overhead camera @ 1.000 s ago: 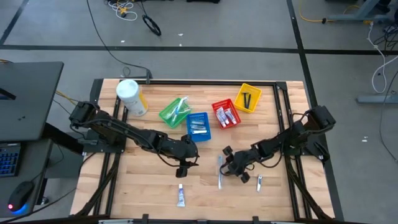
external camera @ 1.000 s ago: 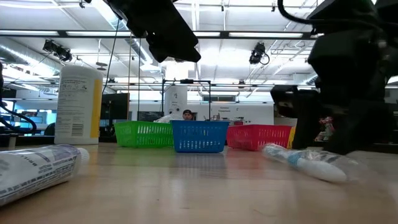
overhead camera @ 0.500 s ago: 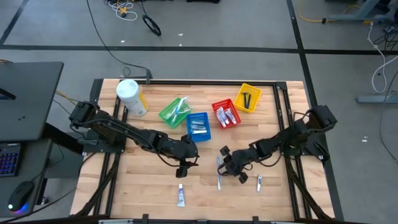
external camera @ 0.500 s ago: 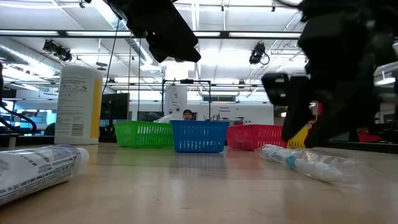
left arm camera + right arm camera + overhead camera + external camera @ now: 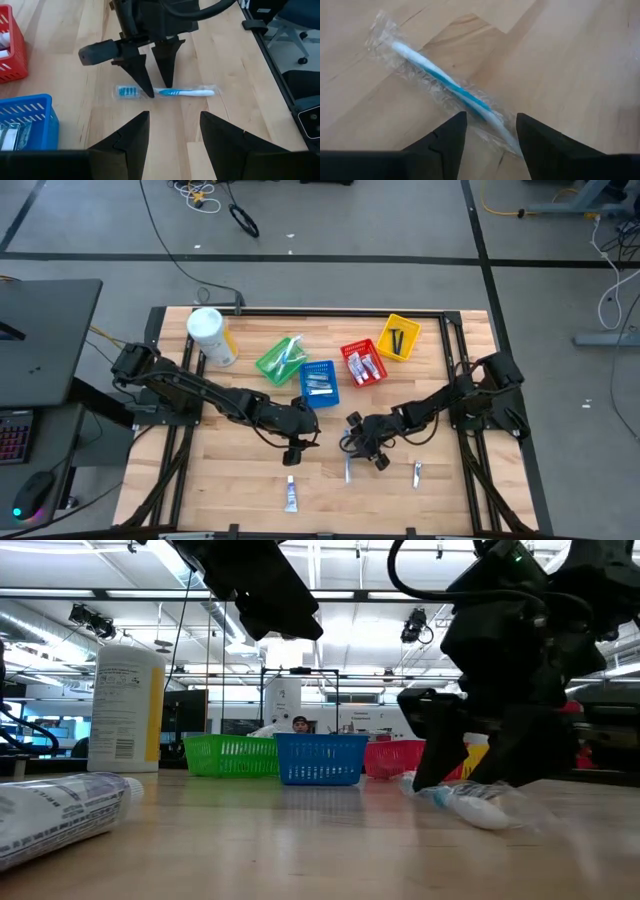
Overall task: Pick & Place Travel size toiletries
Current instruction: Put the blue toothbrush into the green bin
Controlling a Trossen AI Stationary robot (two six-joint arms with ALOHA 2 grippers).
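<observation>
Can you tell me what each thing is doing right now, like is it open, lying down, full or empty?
Right gripper: open, straddling the toothbrush.
Toothbrush: wrapped, flat on the table.
Left gripper: open, holding nothing.
Tube: lying loose near the front edge.
Canister: upright.
Green basket, blue basket, red basket, yellow basket: each has items inside.

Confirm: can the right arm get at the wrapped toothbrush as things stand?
Probably yes. The right gripper is open, its fingers straddling the wrapped toothbrush flat on the table; nothing lies between them.
</observation>
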